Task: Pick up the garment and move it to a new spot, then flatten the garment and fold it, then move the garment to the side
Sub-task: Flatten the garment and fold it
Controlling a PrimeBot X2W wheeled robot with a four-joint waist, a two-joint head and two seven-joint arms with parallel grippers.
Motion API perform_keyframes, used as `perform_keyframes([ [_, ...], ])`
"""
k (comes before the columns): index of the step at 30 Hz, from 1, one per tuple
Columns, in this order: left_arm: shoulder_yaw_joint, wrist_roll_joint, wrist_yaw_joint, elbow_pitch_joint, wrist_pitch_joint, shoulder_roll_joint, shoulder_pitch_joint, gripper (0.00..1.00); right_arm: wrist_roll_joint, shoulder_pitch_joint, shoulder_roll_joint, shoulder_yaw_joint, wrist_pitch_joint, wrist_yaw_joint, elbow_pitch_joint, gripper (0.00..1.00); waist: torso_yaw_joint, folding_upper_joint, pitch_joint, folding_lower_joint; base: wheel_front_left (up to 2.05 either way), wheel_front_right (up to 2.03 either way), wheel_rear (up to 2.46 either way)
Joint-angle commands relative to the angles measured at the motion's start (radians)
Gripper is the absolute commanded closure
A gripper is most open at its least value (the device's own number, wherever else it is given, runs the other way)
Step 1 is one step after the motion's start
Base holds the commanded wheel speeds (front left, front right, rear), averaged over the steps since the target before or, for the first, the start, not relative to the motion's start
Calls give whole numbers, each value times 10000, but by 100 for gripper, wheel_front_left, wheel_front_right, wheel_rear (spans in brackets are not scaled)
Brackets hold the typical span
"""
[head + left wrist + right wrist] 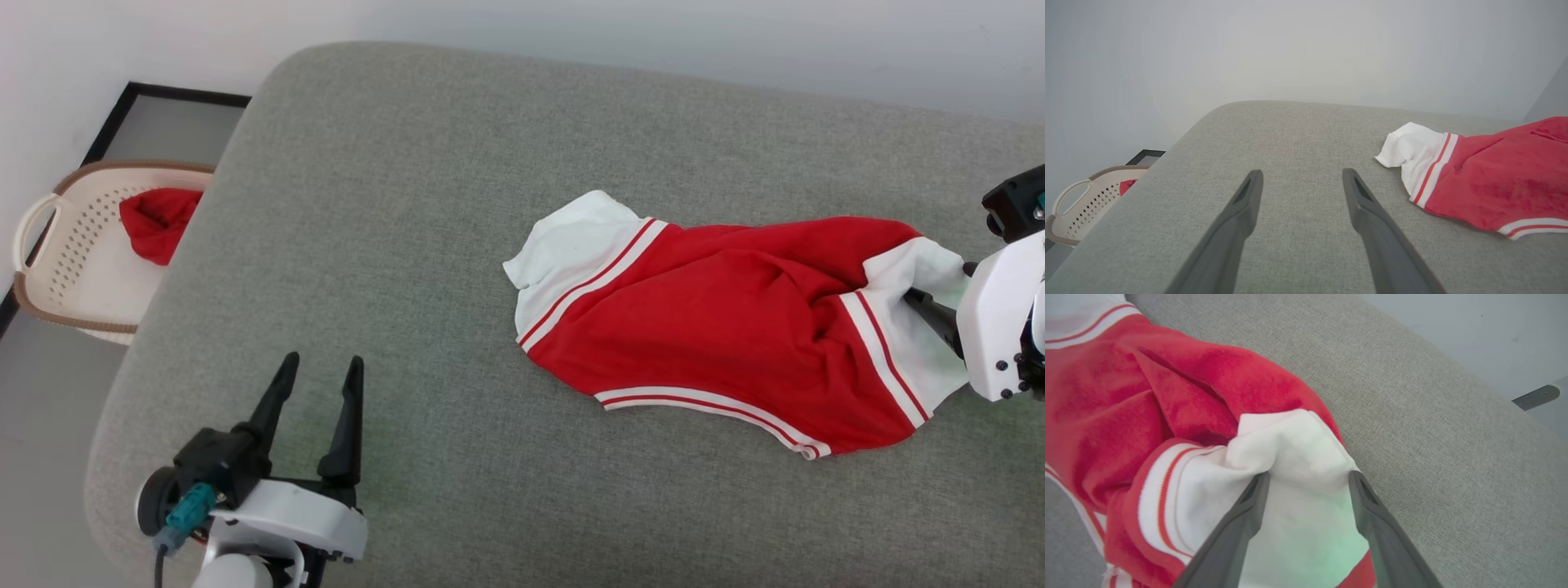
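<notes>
Finds the garment [718, 327] rumpled on the right part of the grey cushion [408, 204]. Sets the right gripper [1309, 475] astride its white sleeve end, jaws apart, cloth bunched between them. Holds the left gripper [322, 359] over bare cushion, jaws spread, well apart from the cloth.

We saw the garment [1494, 192] cut by the left wrist view's edge, the basket [73, 245] partly behind the cushion [490, 204], and the right gripper [918, 304] with its tips buried in it.
</notes>
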Motion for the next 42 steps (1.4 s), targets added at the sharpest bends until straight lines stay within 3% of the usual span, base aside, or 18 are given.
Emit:
perform_keyframes([
  [1, 101, 153, -105, 44, -1, -118, 82, 0, 99, -123, -85, 115, 65, -14, 33, 0, 23, -1, 42, 0, 0, 0, 0],
  [8, 512, 468, -419, 163, -1, -496, -5, 0, 278, -313, -285, 482, 91, -14, 66, 0, 49, -1, 128, 0, 0, 0, 0],
  [9, 560, 511, -456, 171, -1, -535, -24, 0, 246, -345, -310, 548, 46, -14, 48, 8, 48, -1, 143, 0, 0, 0, 0],
  [10, 613, 541, -499, 183, -1, -571, -39, 0, 246, -358, -319, 588, -1, -14, 63, 22, 45, -1, 160, 0, 0, 0, 0],
  [11, 657, 566, -518, 192, -1, -611, -54, 0, 260, -367, -315, 624, -18, -14, 93, 45, 41, -1, 174, 0, 0, 0, 0],
  [14, 763, 670, -591, 231, -2, -729, -109, 0, 266, -479, -312, 723, -95, -14, 141, 81, 26, -1, 213, 0, 0, 0, 0],
  [17, 855, 702, -654, 273, -2, -790, -140, 0, 277, -569, -285, 800, -190, -14, 208, 98, 3, -1, 222, 0, 0, 0, 0],
  [31, 1194, 835, -733, 255, -2, -901, -96, 0, 495, -458, -225, 666, -976, -14, 344, 100, -504, -1, 101, 0, 0, 0, 0],
  [37, 1283, 852, -747, 198, -2, -886, 2, 0, 387, 5, -469, -355, -1358, -14, 56, 100, -845, -1, 78, 0, 0, 0, 0],
  [42, 1314, 779, -749, 134, -2, -861, 77, 0, 155, 864, -508, -2016, -1181, -14, -308, 100, -1096, -1, 74, 0, 0, 0, 0],
])
